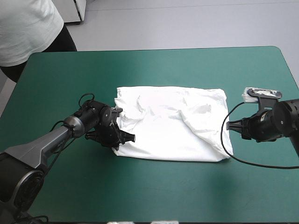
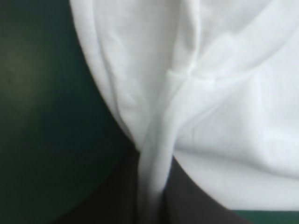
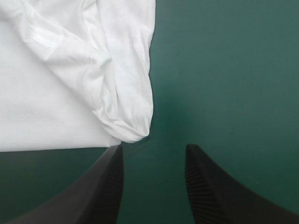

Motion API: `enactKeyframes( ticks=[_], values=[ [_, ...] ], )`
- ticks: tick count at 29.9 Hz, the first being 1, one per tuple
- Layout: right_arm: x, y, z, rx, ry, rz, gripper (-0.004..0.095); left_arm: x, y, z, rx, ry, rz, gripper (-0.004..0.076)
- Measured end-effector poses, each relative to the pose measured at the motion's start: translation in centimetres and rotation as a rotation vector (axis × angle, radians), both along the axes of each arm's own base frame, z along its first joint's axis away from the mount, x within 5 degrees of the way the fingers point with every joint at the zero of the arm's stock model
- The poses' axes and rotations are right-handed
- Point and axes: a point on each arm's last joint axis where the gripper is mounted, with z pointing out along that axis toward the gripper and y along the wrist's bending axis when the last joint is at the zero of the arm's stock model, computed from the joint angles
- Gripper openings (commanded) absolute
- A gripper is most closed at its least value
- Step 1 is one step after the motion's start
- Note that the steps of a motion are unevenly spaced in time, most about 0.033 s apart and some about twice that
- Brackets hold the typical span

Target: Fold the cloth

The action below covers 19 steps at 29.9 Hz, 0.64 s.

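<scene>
Nearest, the left gripper (image 1: 127,138) pinched the left near corner of the T-shirt (image 1: 173,128); the right gripper (image 1: 229,125) stood open and empty just beside its right edge. Centred on the teal-green cover (image 1: 154,196), the T-shirt looked partly folded, further folds likely remaining.

Loads of bare teal-green cover (image 1: 154,70) along the top and bottom of the high view. T-shirt (image 1: 173,123) hogs the middle, left gripper (image 1: 130,137) pinching its left edge, right gripper (image 1: 229,126) gaping just off its right. A person (image 1: 28,28) crowds the upper left corner.
</scene>
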Motion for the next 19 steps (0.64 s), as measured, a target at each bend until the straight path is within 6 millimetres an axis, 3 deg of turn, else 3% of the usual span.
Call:
enactKeyframes(
  ticks=[9,19],
  values=[
    [-0.3,1.1,-1.3,0.029,0.053,0.083,0.0563,0.0,-0.2,0.0,-0.006,0.0,0.002,-0.001],
    [1.7,2.6,-7.8,0.024,0.163,0.054,0.0579,0.0,-0.2,0.0,-0.005,-0.002,-0.024,-0.001]
  ],
)
